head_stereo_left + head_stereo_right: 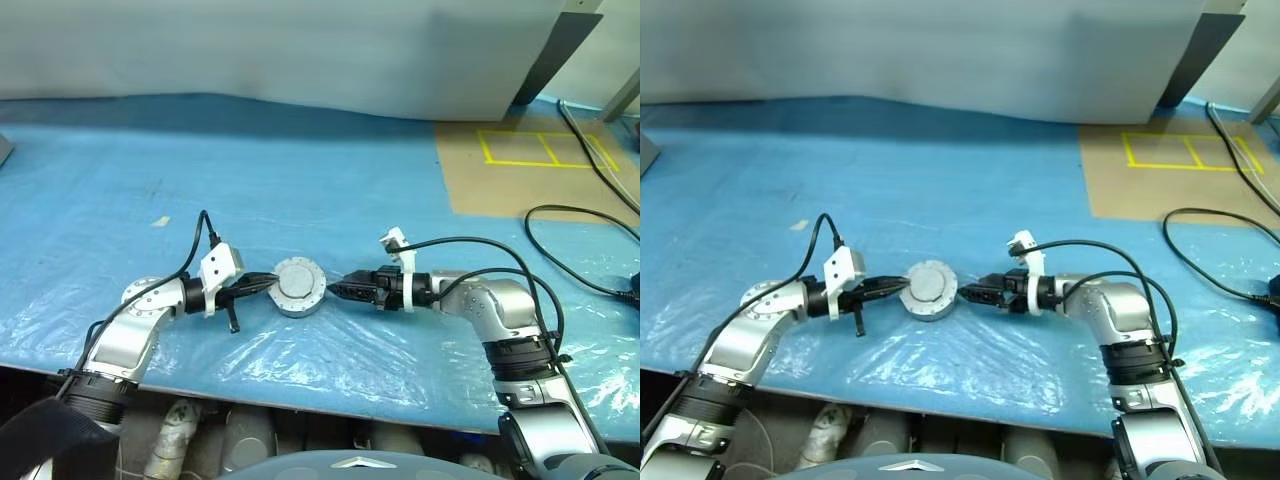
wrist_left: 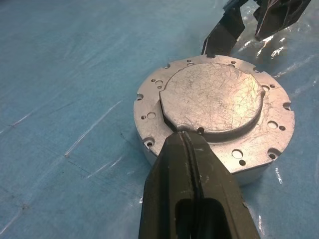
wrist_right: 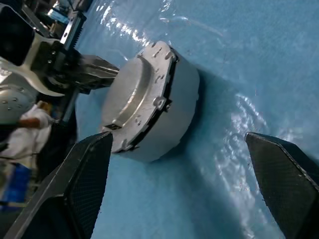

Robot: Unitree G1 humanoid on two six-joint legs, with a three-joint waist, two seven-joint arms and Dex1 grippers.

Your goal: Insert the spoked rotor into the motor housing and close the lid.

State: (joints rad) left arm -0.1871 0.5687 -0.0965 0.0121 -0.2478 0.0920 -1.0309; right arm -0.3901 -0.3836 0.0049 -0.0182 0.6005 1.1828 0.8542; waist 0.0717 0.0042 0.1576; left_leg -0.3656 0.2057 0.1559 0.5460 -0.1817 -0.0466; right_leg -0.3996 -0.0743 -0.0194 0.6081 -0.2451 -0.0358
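The motor housing (image 1: 300, 301) sits on the blue sheet between my two grippers, with the lid (image 2: 212, 97) lying shut on top, plain grey face up. My left gripper (image 2: 187, 142) is shut with nothing in it. Its tips lie on the lid's rim, at the edge of the raised centre. My right gripper (image 1: 336, 291) stands open just right of the housing, pointing at its side wall (image 3: 182, 99) and apart from it. The spoked rotor is hidden.
A brown board with yellow tape squares (image 1: 530, 165) lies at the back right. Black cables (image 1: 580, 250) run across the right side of the sheet. A small pale scrap (image 1: 160, 221) lies back left. The table's front edge runs close below both arms.
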